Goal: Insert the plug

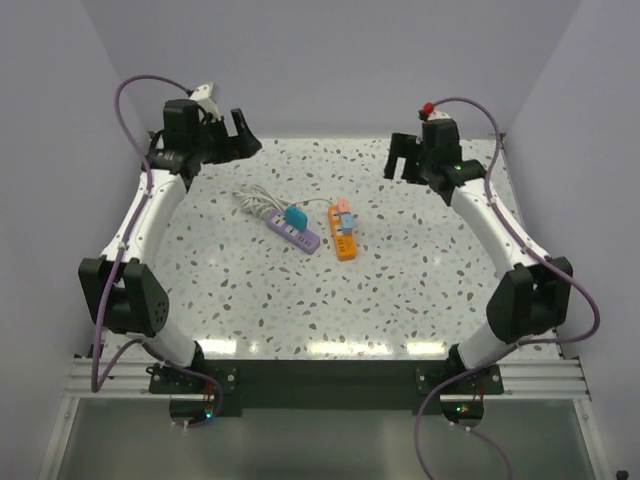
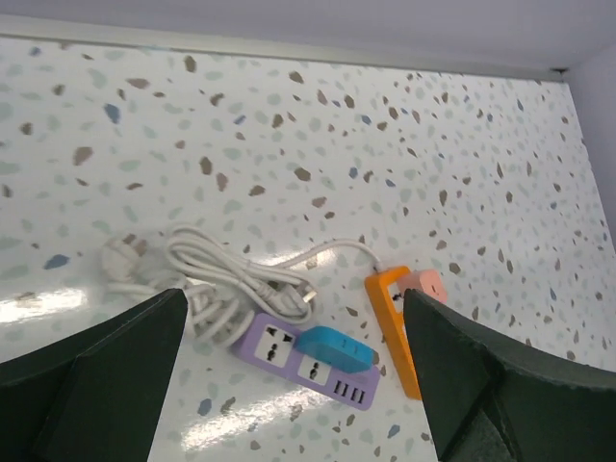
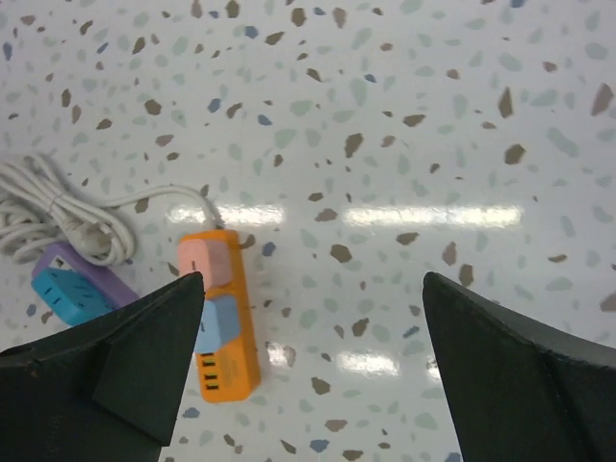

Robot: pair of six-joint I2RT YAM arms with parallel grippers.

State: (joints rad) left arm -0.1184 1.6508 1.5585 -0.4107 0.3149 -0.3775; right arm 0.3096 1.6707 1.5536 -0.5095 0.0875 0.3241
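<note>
Right gripper (image 3: 313, 289) is hanging with jaws spread wide and empty over bare table (image 1: 400, 280), right of the orange power strip (image 3: 236, 361), where the pink plug (image 3: 204, 260) is sitting. Left gripper (image 2: 294, 298), likewise spread, is hovering by the far edge, upper left; the purple power strip (image 2: 277, 348) is lying mid-frame.

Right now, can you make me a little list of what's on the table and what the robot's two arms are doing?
table: white, speckled
purple power strip: left of centre, teal plug seated in it
orange power strip: just right of the purple one, not touching it
plugs on orange strip: pink plug and light blue plug
white cable: coiled beside the purple strip
left end effector: open, up at the far left, holding nothing
right end effector: open, up at the far right, holding nothing
</note>
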